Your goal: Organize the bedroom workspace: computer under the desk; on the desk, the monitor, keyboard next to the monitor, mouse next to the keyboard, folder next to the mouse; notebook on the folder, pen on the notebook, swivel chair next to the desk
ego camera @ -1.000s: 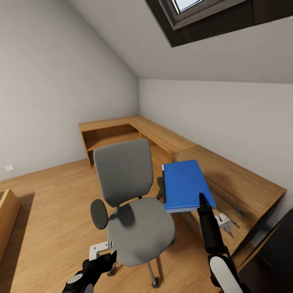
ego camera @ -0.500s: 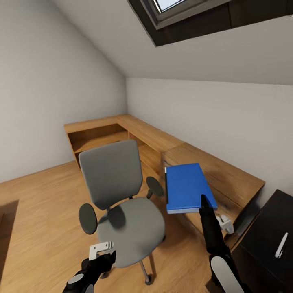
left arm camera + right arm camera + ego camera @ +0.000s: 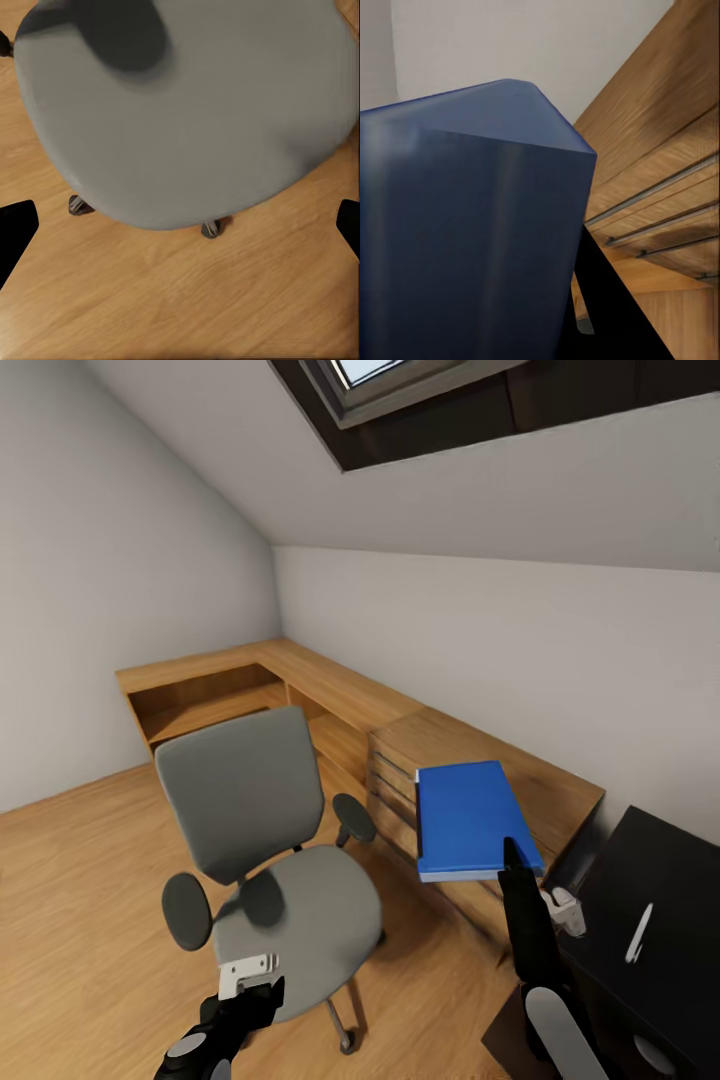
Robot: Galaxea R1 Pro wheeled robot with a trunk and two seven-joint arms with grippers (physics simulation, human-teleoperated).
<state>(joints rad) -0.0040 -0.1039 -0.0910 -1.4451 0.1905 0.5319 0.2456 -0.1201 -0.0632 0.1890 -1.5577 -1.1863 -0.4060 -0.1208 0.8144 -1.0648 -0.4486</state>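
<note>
folder [image 3: 472,816] | clamped in right pincer [image 3: 517,857] | left pincer [image 3: 247,973] open

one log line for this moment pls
right hand: holding flat blue folder aloft | grey swivel chair: seat empty | left hand: open | glossy black desk: at right

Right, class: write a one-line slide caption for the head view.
Right pincer carries the flat bright blue folder beside the grey upholstered swivel chair, toward the glossy black desk.
</note>
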